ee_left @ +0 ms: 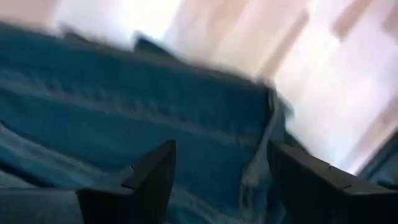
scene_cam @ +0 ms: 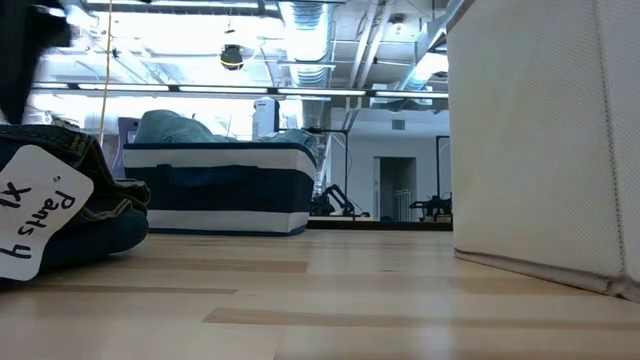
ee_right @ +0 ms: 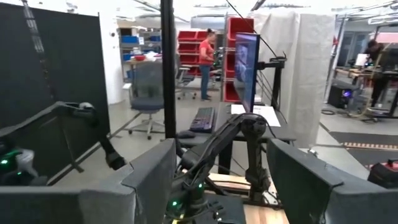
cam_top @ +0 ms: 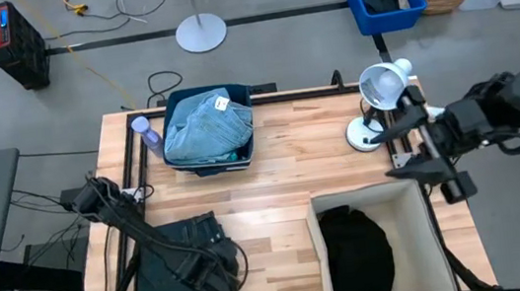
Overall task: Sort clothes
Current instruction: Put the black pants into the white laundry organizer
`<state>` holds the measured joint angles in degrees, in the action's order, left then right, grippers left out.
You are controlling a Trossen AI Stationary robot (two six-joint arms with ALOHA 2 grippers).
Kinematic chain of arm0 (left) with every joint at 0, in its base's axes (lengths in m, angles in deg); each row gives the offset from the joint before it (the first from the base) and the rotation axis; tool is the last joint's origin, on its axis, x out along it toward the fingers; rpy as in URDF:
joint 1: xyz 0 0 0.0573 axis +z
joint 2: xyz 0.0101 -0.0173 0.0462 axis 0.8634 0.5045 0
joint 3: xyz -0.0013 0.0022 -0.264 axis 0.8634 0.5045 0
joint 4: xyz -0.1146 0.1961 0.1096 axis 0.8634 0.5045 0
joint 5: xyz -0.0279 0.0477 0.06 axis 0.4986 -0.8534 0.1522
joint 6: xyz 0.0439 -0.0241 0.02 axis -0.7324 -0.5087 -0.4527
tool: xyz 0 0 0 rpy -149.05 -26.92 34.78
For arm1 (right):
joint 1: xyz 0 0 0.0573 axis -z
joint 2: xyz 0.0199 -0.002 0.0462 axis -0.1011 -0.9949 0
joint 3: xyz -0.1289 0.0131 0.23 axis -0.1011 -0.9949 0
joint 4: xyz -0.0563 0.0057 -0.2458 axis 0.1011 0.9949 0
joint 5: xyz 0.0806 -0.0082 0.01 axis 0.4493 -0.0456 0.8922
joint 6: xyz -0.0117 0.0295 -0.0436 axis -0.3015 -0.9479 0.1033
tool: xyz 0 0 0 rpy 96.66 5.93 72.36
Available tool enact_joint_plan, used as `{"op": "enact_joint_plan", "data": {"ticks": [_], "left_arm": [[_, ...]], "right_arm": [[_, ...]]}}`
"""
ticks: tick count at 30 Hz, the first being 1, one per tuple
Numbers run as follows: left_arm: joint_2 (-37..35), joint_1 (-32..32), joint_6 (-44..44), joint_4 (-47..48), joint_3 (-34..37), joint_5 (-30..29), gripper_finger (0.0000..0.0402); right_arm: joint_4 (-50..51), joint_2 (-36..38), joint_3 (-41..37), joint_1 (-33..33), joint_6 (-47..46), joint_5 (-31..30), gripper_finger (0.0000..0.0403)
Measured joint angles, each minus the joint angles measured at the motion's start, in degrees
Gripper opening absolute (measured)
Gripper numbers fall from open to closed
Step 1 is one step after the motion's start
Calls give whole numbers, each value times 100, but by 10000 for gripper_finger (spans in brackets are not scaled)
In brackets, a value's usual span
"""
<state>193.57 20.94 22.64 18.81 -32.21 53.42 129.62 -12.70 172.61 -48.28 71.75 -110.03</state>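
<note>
The dark green-grey jeans lie on the table's near left; in the low view they carry a paper tag. My left gripper is open, fingers pointing down close over the jeans. The light blue denim piece lies on top in the dark blue bin at the far middle, with a bit of teal-green top under it. The black shirt lies in the beige fabric box at the near right. My right gripper is open and empty, held level above the table's right edge. My left gripper comes at the jeans from above with its fingers spread over the cloth. Whether the fingertips touch the cloth, I cannot tell.
A white lamp stands at the far right and a pale bottle beside the bin. Bare wood lies between bin, jeans and box. In the low view the box wall fills the right.
</note>
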Motion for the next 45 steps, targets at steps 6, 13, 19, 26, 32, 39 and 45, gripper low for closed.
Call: {"op": "enact_joint_plan", "data": {"ticks": [6, 13, 19, 26, 32, 39, 45], "left_arm": [[17, -460, 349, -82, -101, 876, 247], [9, -954, 408, 46, -47, 1084, 248], [18, -937, 381, -824, 748, 1219, 260], [-29, -957, 173, -1870, 1776, 1321, 264], [-94, -992, 303, -2643, 2468, 1381, 256], [-96, -1069, -220, -2482, 2591, 1037, 163], [-101, -987, -754, -2491, 2590, 953, 30]], "right_arm": [[287, 231, 0, -141, 26, -14, 270], [594, 302, 2, -49, -33, -34, 270], [623, 279, 0, 76, 4, -30, 270], [535, 268, 0, 186, 52, -30, 270], [476, 272, 0, 342, 21, -32, 270], [385, 258, 1, 653, -129, -30, 270], [413, 223, 0, 841, -266, -26, 270]]}}
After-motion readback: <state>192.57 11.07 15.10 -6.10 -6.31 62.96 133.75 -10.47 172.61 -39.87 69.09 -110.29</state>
